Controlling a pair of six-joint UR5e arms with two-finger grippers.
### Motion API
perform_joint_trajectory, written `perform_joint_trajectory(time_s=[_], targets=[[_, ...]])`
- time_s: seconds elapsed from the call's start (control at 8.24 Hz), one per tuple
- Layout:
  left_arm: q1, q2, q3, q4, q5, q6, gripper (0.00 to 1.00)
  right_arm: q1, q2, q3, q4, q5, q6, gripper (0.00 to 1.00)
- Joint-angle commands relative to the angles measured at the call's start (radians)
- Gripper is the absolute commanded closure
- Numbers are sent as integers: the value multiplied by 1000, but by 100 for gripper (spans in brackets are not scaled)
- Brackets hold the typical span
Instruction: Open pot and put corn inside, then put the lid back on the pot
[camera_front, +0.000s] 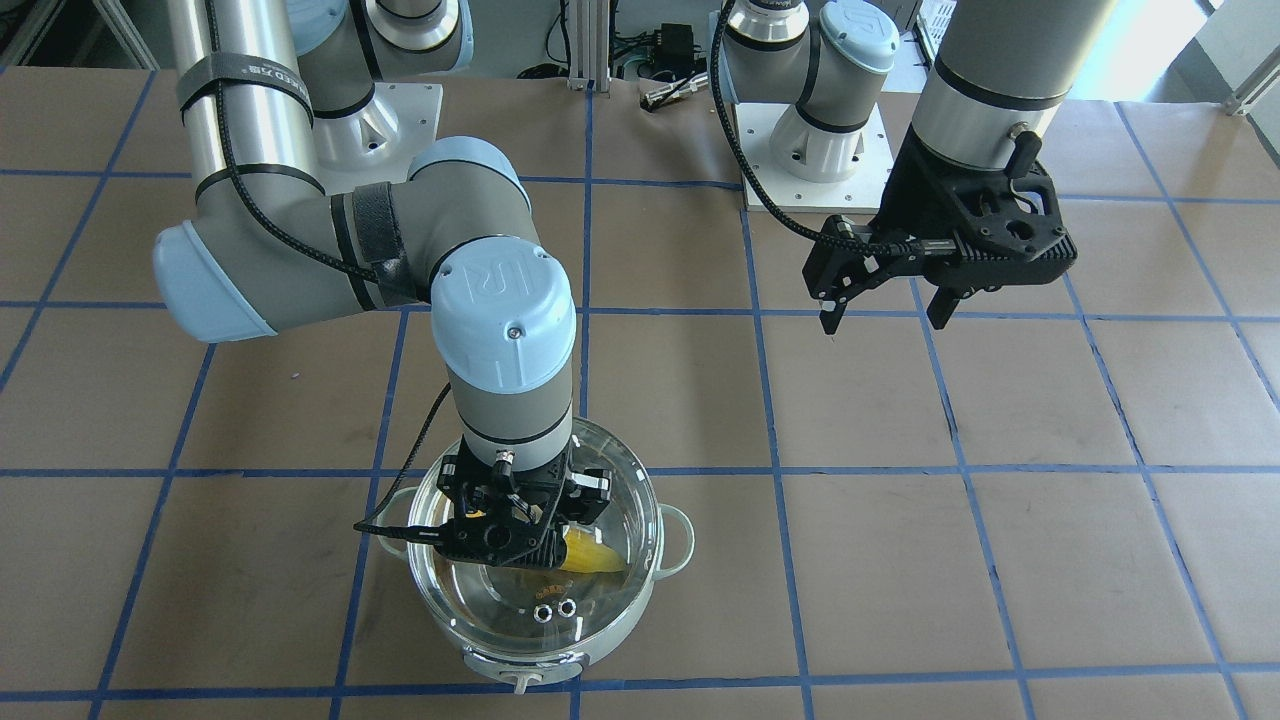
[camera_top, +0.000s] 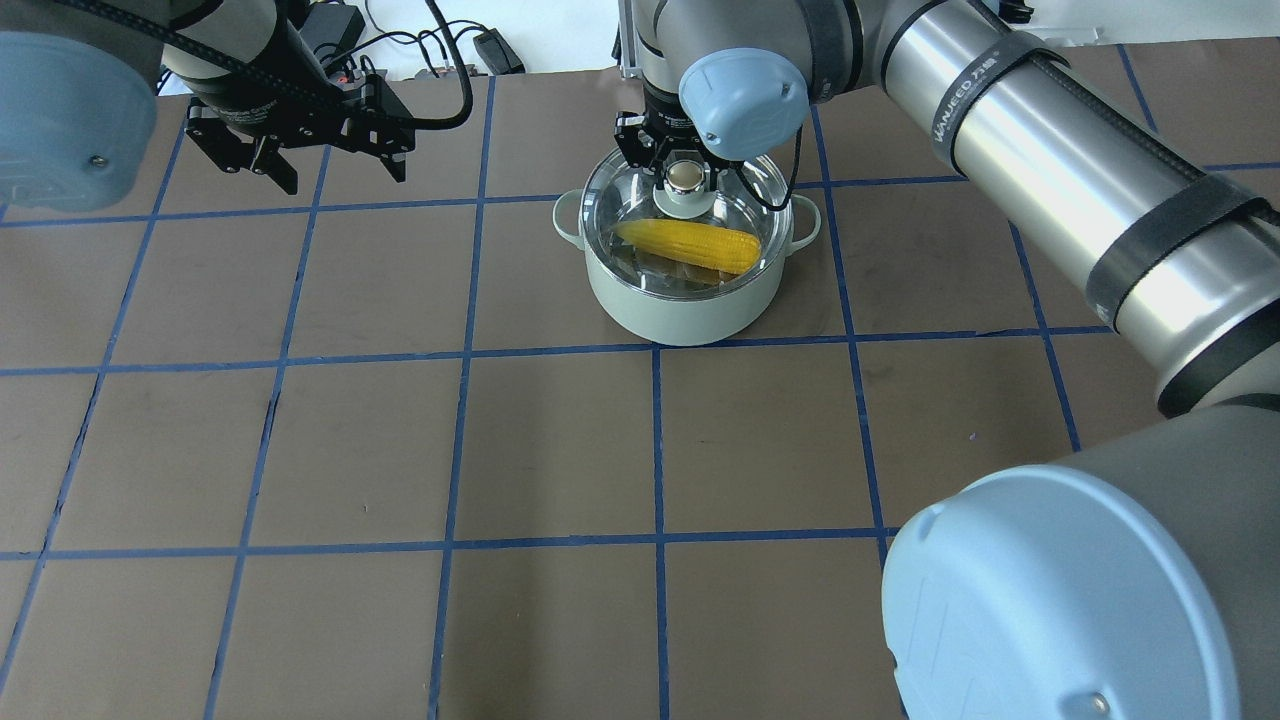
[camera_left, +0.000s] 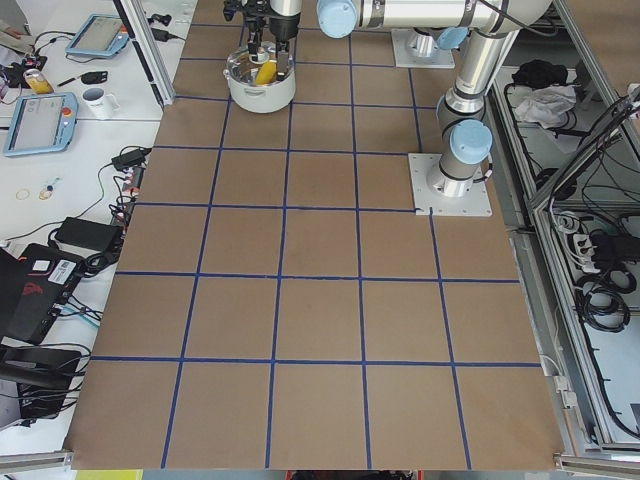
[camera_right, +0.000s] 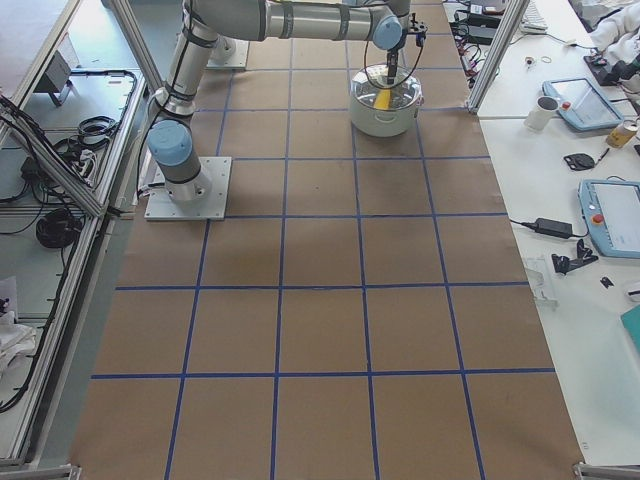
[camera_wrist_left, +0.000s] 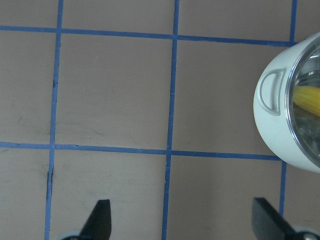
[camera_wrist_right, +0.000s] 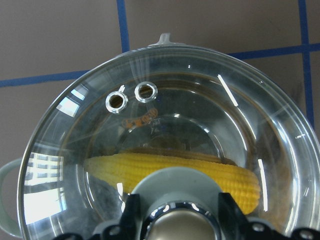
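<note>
The pale mint pot stands at the far middle of the table. The yellow corn lies inside it, seen through the clear glass lid, which rests on the pot's rim. My right gripper is straight above the lid with its fingers against both sides of the beige-gold knob. The right wrist view shows the lid, its two vent holes and the corn underneath. My left gripper is open and empty, hovering above the table beside the pot.
The table is brown paper with a blue tape grid. The arm bases stand on white plates at the robot's edge. Cables and a power brick lie beyond the far edge. Side benches hold tablets and a mug.
</note>
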Motion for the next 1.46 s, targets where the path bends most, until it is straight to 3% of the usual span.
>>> perform_joint_trajectory(time_s=[0.0, 0.24, 0.73, 0.85, 0.97, 1.34], targets=[[0, -4, 1, 0, 0, 11, 0, -5, -17, -1, 1, 1, -9, 0], [2, 2, -1, 0, 0, 11, 0, -17, -103, 10, 40, 12, -50, 0], [2, -2, 1, 2, 0, -4, 0, -101, -469, 327, 83, 14, -90, 0], [2, -2, 1, 2, -1, 2, 0, -126, -543, 367, 172, 12, -96, 0], [2, -2, 1, 0, -2, 2, 0, -144, -580, 378, 250, 12, -154, 0], [2, -5, -1, 0, -2, 5, 0, -204, -588, 376, 248, 38, -224, 0]])
